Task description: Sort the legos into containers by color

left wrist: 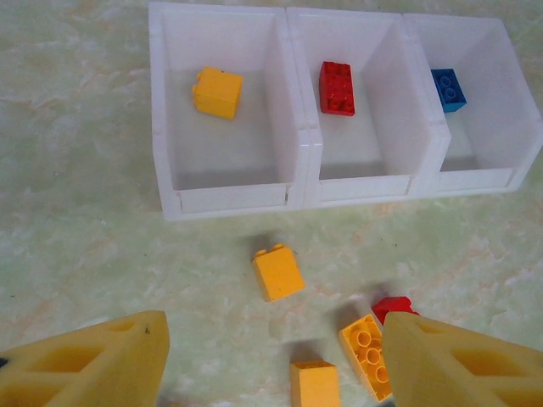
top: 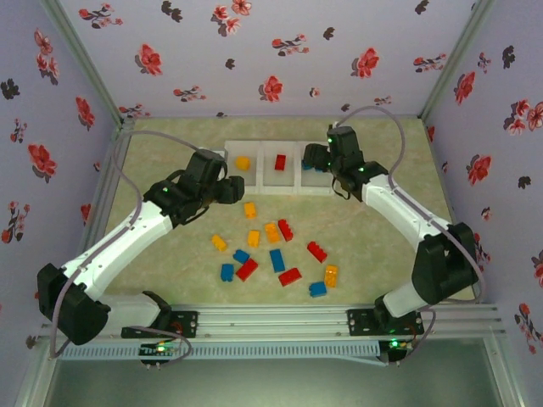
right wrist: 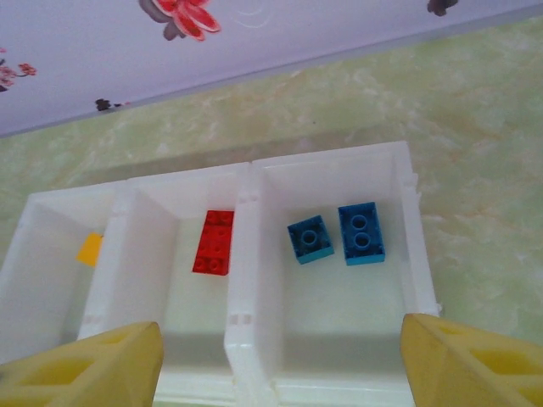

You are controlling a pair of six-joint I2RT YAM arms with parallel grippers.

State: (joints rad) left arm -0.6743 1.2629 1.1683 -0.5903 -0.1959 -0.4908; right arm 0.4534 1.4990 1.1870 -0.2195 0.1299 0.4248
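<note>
The left jaws and right jaws are hanging open and empty while four legos (left wrist: 337,87) are lying sorted in the containers (left wrist: 307,174) and many more are waiting on the counter (left wrist: 85,254).

The top external camera looks down from above the worktop's (top: 356,246) near edge toward its far edge. Both wrist cameras hang close, tilted down at the containers (left wrist: 305,165) (the left from farther back), which all three views share.
</note>
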